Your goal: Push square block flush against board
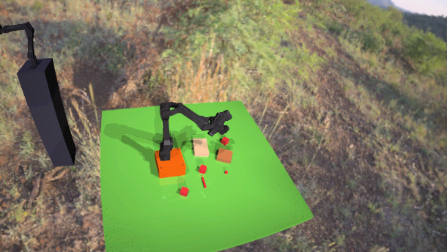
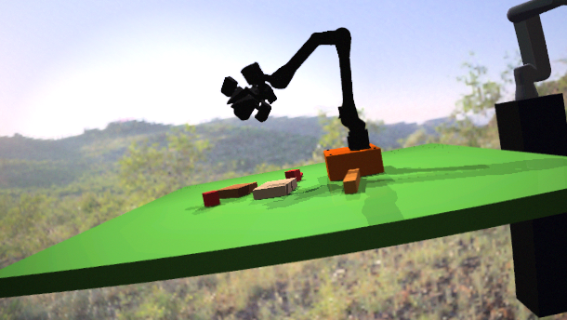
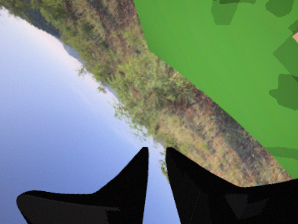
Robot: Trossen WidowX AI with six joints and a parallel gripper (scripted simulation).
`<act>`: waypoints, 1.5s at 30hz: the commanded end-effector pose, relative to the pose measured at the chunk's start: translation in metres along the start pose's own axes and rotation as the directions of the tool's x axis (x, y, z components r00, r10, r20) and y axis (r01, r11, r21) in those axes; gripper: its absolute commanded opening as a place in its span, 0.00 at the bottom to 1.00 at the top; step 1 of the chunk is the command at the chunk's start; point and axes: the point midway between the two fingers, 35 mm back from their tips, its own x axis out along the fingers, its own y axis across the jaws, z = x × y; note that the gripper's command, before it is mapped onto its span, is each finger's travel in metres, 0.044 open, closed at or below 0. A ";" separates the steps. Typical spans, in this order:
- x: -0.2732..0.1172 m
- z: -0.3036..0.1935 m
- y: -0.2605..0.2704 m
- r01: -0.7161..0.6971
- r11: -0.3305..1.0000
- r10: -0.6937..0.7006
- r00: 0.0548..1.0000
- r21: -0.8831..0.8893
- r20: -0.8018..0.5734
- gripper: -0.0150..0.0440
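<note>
1. Above the green tabletop (image 1: 220, 212) (image 2: 186, 237) (image 3: 200, 45), the gripper (image 1: 220, 124) (image 2: 246, 100) (image 3: 156, 152) hangs raised, its fingers nearly closed together.
2. Below, a pale flat piece (image 1: 201, 147) (image 2: 271, 190) and a brown flat piece (image 1: 224, 156) (image 2: 237, 190) lie apart; which is the square block, I cannot tell.
3. Beside the brown flat piece sits a red cube (image 1: 225, 141) (image 2: 211, 199).
</note>
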 end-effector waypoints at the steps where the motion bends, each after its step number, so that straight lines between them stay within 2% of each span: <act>1: 0.011 0.003 -0.007 0.024 1.000 -0.023 0.999 -0.019 0.030 0.25; 14: 0.048 0.015 -0.049 0.176 0.981 -0.162 0.975 -0.086 0.154 0.25; 26: 0.070 0.021 -0.096 0.370 0.915 -0.321 0.909 -0.161 0.267 0.25; 36: 0.079 0.023 -0.139 0.559 0.797 -0.462 0.809 -0.229 0.364 0.25; 45: 0.078 0.023 -0.178 0.722 0.628 -0.576 0.682 -0.290 0.450 0.25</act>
